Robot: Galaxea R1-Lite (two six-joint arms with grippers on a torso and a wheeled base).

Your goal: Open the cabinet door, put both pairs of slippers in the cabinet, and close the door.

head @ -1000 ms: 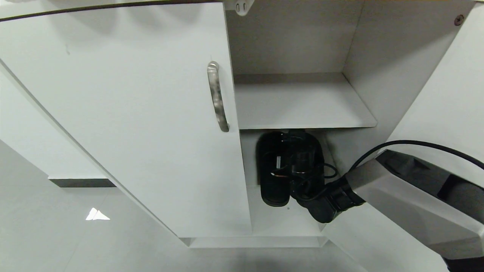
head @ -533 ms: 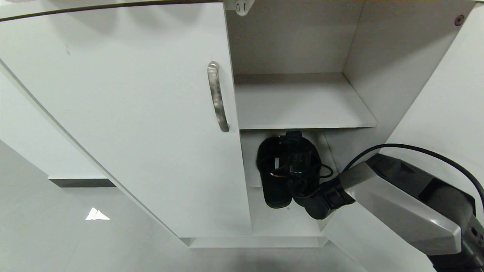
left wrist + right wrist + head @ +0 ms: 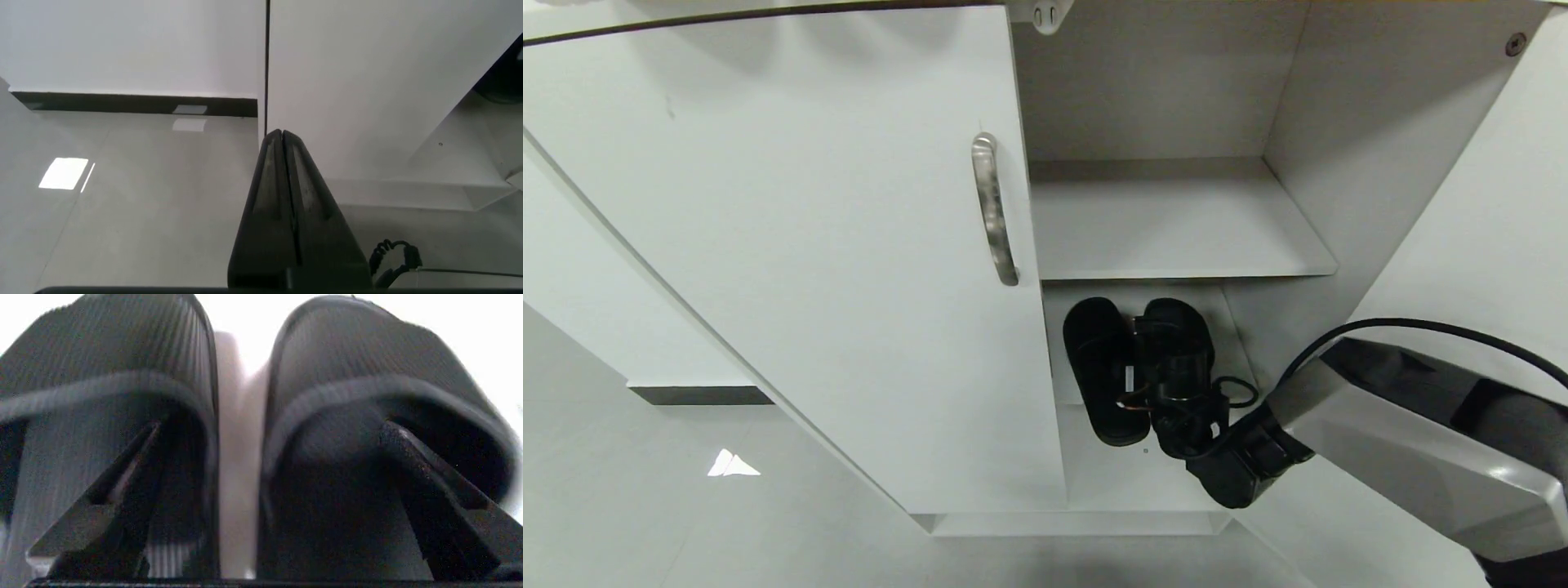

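- Right wrist view: the right end effector (image 3: pixel 270 429) has its fingers spread apart, clamped on nothing.
- The pair of black ribbed rubber slippers (image 3: pixel 359 367) lies side by side just ahead of it, on the floor of the white wooden cabinet's (image 3: pixel 1176 229) lower compartment.
- The left end effector (image 3: pixel 282 204) has its fingers pressed together, empty, outside the cabinet.
- Likely step: this pair is placed and released.
- Next, draw the right arm straight out without dragging the slippers, then fetch the second pair.
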